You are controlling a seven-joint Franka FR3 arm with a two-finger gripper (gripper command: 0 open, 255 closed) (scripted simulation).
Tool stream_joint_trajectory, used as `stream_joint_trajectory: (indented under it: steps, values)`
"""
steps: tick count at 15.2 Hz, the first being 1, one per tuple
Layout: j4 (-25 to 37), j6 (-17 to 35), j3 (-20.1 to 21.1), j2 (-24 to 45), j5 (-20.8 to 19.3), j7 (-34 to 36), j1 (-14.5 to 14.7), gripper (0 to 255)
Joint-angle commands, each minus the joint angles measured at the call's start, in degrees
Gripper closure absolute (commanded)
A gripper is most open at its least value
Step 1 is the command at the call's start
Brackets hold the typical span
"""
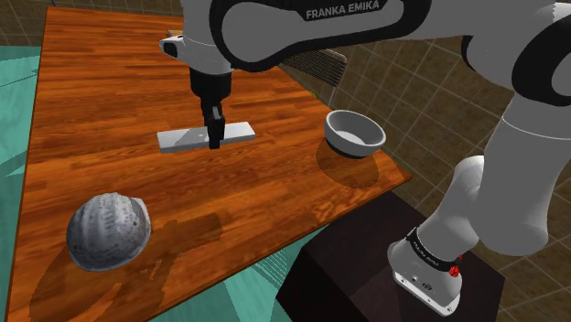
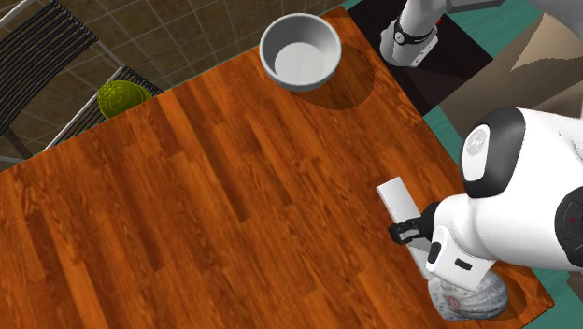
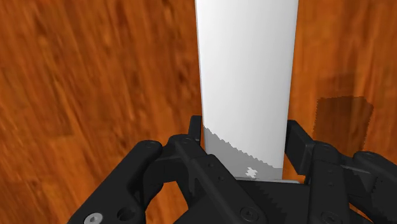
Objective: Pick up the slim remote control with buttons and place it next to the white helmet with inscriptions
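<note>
- The gripper (image 1: pixel 215 139) clasped the pale slim remote (image 1: pixel 183 139) across its middle, jaws pressed against both long edges.
- The remote sat mid-table (image 1: pixel 274 210) (resting or barely lifted, I could not tell), well apart from the helmet (image 1: pixel 107 231).

You have a broad stretch of bare wooden table (image 1: pixel 119 119) between the remote control (image 1: pixel 183 138) and the helmet (image 1: pixel 108 231), and in the shoulder view it is plain boards, open to a low pass. The gripper (image 1: pixel 215 142) stands over the remote control's middle, with its fingers pressed against the long edges. The helmet sits close to the table's near-left corner in that view, so the widest room beside it faces the remote control. The grey bowl (image 1: pixel 355 133) stands well apart, by the table edge nearest the stand (image 1: pixel 366 284). Off the table in the second exterior view, a chair (image 2: pixel 37 47) carries a green ball-like object (image 2: pixel 124 98).
</note>
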Motion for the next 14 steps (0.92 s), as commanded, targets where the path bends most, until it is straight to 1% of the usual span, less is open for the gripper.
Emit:
stream_joint_trajectory:
  steps: [1,14]
  values:
    - [-1.17,1.41,-0.05,0.20,-0.05,0.00,-0.06,255]
    - [-7.26,10.31,-0.32,3.06,-0.77,0.58,0.00,255]
